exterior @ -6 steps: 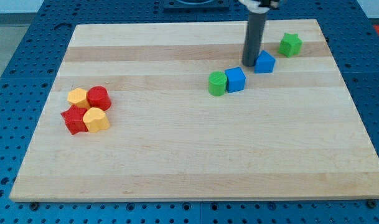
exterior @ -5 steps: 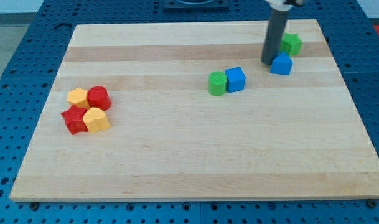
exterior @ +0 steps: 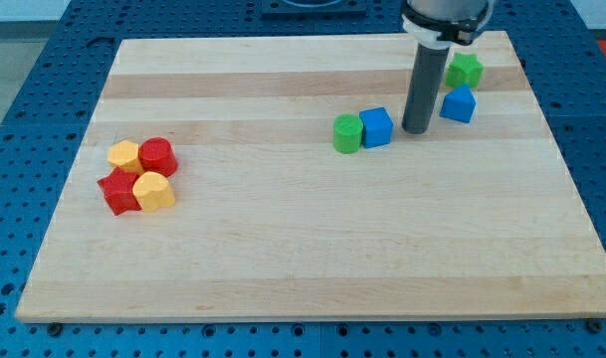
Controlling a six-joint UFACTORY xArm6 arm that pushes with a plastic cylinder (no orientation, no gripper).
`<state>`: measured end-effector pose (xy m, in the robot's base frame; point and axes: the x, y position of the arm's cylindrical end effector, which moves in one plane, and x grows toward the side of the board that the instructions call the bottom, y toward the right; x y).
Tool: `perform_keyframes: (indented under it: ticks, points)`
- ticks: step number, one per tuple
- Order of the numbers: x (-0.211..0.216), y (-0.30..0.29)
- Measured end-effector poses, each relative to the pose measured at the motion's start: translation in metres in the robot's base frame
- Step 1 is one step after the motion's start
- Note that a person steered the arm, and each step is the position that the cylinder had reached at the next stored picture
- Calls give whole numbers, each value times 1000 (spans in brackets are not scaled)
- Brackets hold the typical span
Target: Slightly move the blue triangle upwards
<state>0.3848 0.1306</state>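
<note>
While my tip (exterior: 416, 130) is set on the table (exterior: 283, 249) between the blue cube (exterior: 377, 126) and the blue triangle (exterior: 458, 103), no gripper is fitted. The triangle sits just below the green block (exterior: 465, 70); the upward nudge appears outstanding.

On the pale wooden board (exterior: 283, 249), my tip (exterior: 415, 129) rests in the upper right of the frame, between the blue cube (exterior: 377, 127) just to its left and the blue triangle block (exterior: 459, 104) to its upper right. The green cylinder (exterior: 348, 133) touches the cube's left side, and the green block (exterior: 465, 70) sits just above the triangle near the board's top edge. At the middle left of the frame, well apart from these, four blocks huddle together: the yellow hexagonal block (exterior: 124, 155) upper left, the red cylinder (exterior: 158, 156) upper right, the red star-like block (exterior: 116, 190) lower left, and the yellow rounded block (exterior: 154, 191) lower right.
</note>
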Motion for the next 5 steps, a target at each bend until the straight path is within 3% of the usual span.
perform_keyframes:
  ticks: [3,5]
  points:
    - [15,23]
    - [-31,43]
